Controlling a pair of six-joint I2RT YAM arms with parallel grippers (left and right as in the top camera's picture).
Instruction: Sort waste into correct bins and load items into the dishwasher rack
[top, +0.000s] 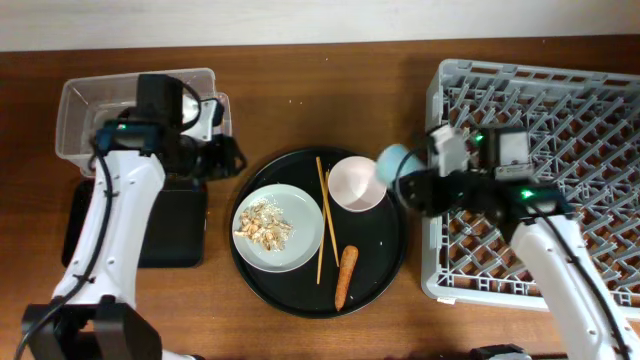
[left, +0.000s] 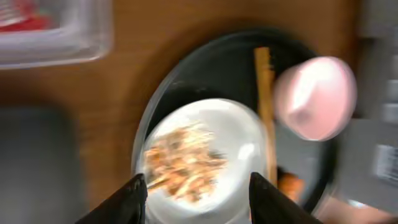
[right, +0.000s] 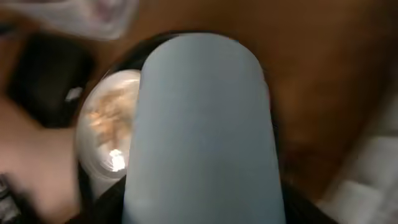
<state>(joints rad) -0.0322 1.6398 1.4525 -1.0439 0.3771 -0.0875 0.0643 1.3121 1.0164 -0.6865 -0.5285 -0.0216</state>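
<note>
We see right tool (top: 401, 172) gripping small blue cup (top: 391, 159), mid-frame beside unloaded grey plastic lattice rack (top: 565, 125). Done: crumpled red-and-white wrapper (left: 22, 17) in clear plastic tub (top: 85, 110); left tool (left: 198, 190) released. Left to do: round grey-green plate (top: 290, 250) with beige scraps (top: 265, 224), white bowl (top: 356, 184), wooden chopsticks (top: 325, 215), orange carrot (top: 345, 277).

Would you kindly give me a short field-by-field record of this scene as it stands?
left jaws: open, nothing between them
right jaws: shut on blue cup, between bowl and rack
round tray: holds plate, bowl, chopsticks, carrot
plate: food scraps on it
clear tub: red-and-white wrapper inside
</note>
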